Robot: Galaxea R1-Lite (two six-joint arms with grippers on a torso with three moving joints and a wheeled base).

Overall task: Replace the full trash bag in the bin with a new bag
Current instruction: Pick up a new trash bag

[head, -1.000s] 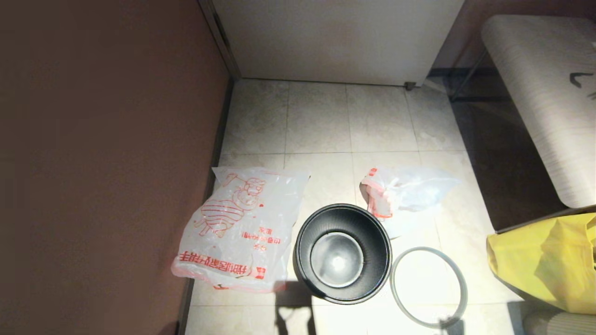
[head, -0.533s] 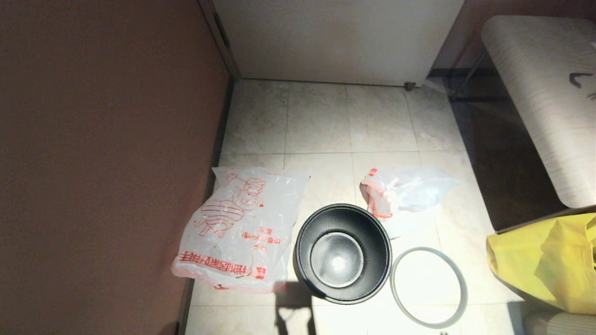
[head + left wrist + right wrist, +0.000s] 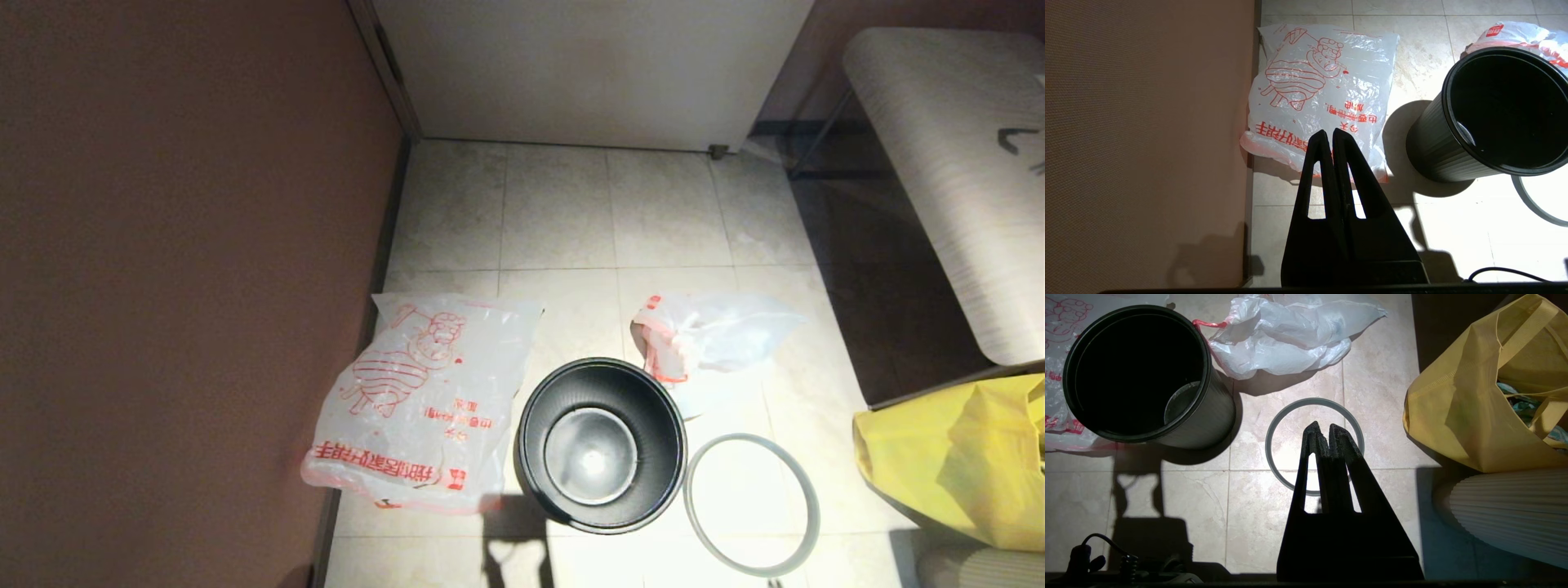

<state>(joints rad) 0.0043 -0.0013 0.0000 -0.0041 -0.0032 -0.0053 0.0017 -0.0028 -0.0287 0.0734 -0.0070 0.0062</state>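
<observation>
Left gripper (image 3: 1332,134): fingers pressed together, holding nothing, raised above the near edge of the new bag.
Right gripper (image 3: 1323,431): fingers pressed together, holding nothing, raised above the hoop.
Hoop (image 3: 752,504): thin grey ring, off the bin, flat on the floor just right of it.
New bag (image 3: 416,399): spread flat on the tiles left of the bin, its left edge against the brown wall (image 3: 180,286).
Bin (image 3: 602,443): upright between the bag and the hoop, no liner, shiny floor showing.
Full bag (image 3: 709,335): lying on the floor behind the bin's right side, touching its rim.
Yellow bag (image 3: 963,457): open, well right of the hoop.
</observation>
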